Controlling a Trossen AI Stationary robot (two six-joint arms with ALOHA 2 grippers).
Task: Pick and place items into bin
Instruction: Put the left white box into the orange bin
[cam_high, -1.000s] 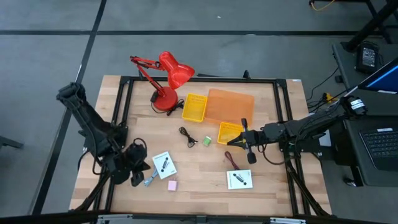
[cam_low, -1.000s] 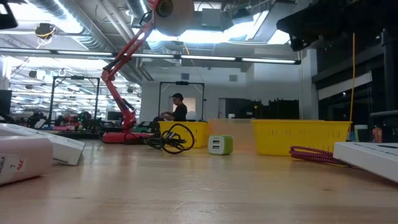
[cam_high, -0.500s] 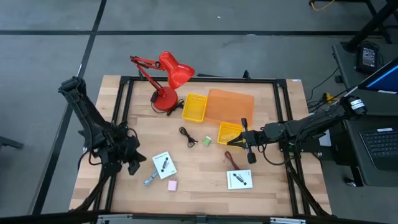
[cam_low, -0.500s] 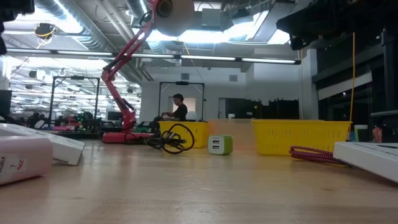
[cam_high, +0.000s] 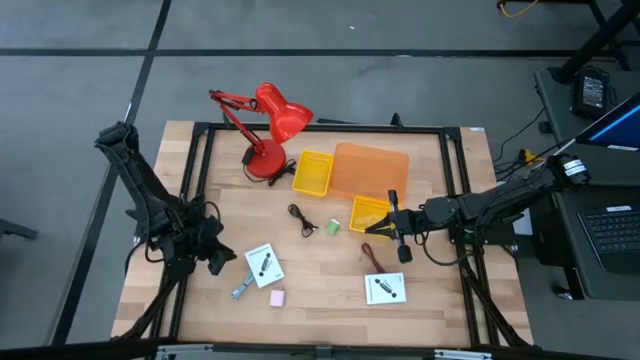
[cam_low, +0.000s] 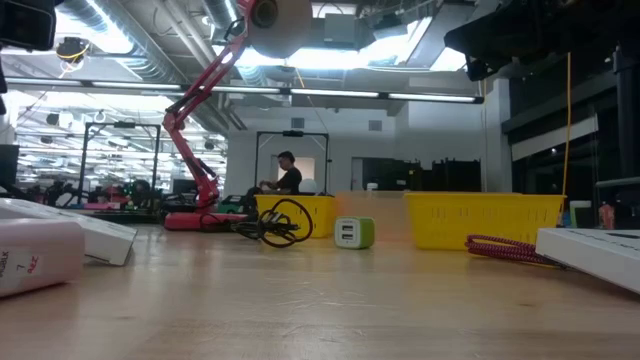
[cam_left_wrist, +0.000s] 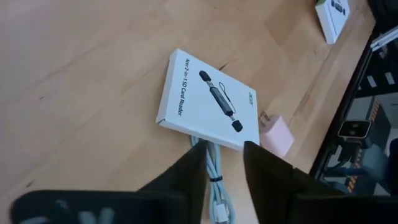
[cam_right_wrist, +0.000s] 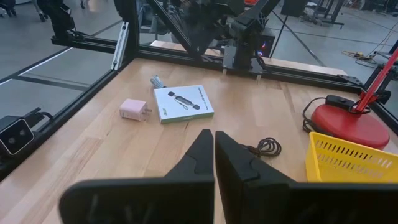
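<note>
Hovering over the near-left part of the wooden counter (cam_high: 330, 270), the left gripper (cam_high: 215, 257) has its fingers (cam_left_wrist: 186, 177) a narrow way apart with nothing between them. Just ahead of it lies a white box (cam_left_wrist: 208, 99) with a picture of a black stick-shaped gadget on it; the side print reads something like "Acer 2-in-1 SD Card Reader", though the brand word is small so I'm not fully sure. A pale bluish cable bundle (cam_left_wrist: 214, 190) pokes out from under that box's edge, and a pink charger block (cam_left_wrist: 277, 134) sits just beside the box's corner.

Over on the other side, the right gripper (cam_high: 392, 227) is beside a small yellow basket (cam_high: 370, 212), fingers (cam_right_wrist: 202, 155) pressed together, holding nothing. A second white box (cam_high: 385, 288) lies nearer the front edge on that side, with a maroon cord (cam_high: 373, 257) between it and the gripper. Its print is too small to read.

Mid-counter there's a coiled black cable (cam_high: 300, 216) and a green charger block (cam_high: 332, 228) near each other. Toward the back are another yellow basket (cam_high: 312, 172) and an orange bin (cam_high: 370, 170), touching side by side, plus a red desk lamp (cam_high: 270, 125). None of the loose stuff is in the bin.

The low view shows a person (cam_low: 288, 172) far off in the room behind.
</note>
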